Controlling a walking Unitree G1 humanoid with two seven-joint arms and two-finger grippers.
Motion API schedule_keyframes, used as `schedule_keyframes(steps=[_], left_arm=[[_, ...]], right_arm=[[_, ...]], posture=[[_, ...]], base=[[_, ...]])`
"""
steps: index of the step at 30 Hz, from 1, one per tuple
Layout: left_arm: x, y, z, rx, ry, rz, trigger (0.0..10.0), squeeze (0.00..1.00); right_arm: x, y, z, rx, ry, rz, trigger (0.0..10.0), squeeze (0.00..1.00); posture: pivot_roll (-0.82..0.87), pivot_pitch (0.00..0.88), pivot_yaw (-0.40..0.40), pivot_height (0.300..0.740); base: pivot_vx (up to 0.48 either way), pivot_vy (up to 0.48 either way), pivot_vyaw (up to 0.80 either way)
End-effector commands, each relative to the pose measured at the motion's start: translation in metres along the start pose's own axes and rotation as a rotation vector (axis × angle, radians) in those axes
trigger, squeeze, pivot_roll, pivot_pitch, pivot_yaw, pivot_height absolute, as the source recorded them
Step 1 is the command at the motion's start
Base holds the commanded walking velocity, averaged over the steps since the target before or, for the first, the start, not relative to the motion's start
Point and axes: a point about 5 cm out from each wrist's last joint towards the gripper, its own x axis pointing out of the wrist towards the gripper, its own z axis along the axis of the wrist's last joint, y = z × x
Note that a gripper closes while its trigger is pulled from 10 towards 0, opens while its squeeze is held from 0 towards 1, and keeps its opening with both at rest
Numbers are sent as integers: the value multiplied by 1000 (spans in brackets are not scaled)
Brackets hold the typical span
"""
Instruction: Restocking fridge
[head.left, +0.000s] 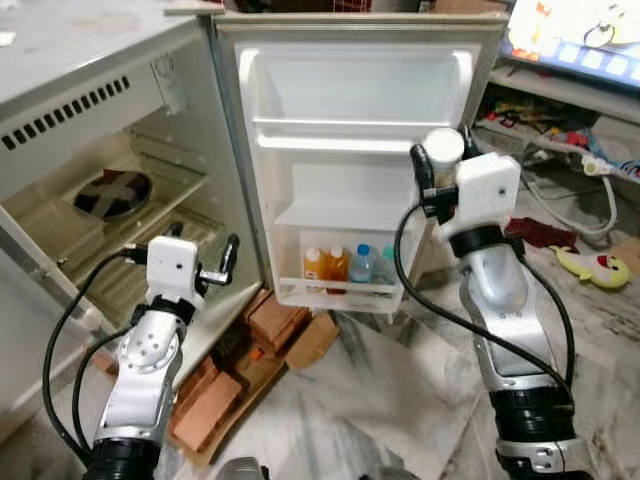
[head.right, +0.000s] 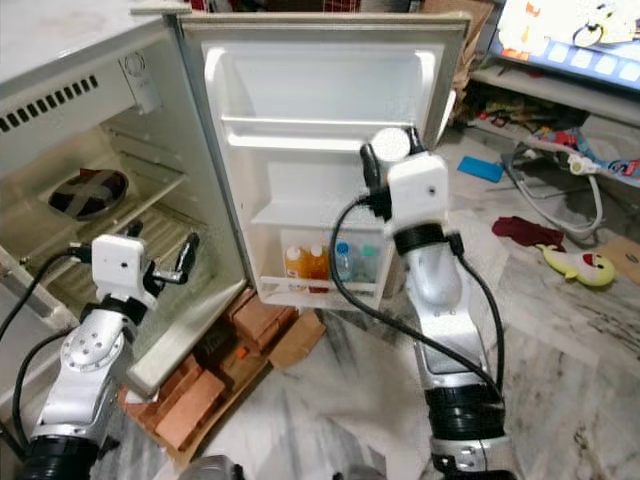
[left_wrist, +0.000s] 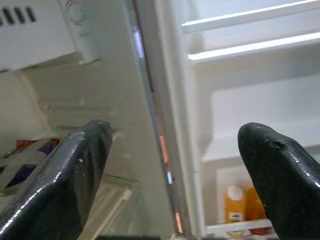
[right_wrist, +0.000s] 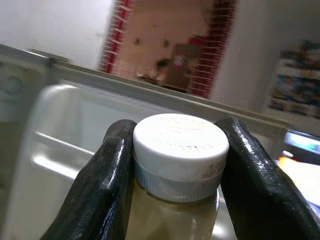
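The small fridge stands open, its door (head.left: 360, 150) swung wide and facing me. Two orange bottles (head.left: 325, 265) and two clear bottles with blue caps (head.left: 368, 266) stand in the lowest door shelf (head.left: 340, 293). My right gripper (head.left: 443, 165) is raised in front of the door's right side, shut on a white-capped bottle (right_wrist: 181, 145) of pale yellowish liquid, held by the neck. My left gripper (head.left: 205, 245) is open and holds nothing, hovering low at the fridge body's front edge (left_wrist: 150, 100).
Inside the fridge body, a dark round dish (head.left: 112, 193) lies on a wire shelf. Bricks (head.left: 215, 390) and cardboard (head.left: 310, 340) prop the fridge off the marble floor. A yellow toy (head.left: 595, 265), red cloth (head.left: 540, 232) and white hose (head.left: 590, 205) lie at the right.
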Motion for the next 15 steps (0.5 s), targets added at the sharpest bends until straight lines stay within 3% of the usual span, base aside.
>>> schedule_keyframes(steps=[1,15], left_arm=[[1,1,3,9,-6,-1,10000,0],[0,-1,2,3,0,-12,10000,0]], right_arm=[[7,2,12,-11,-65,32,10000,0],[34,-9,29,-99,-155,4,10000,0]], posture=[[-23,25,-23,740],[-14,32,-21,740]], base=[[307,0,0],[321,0,0]])
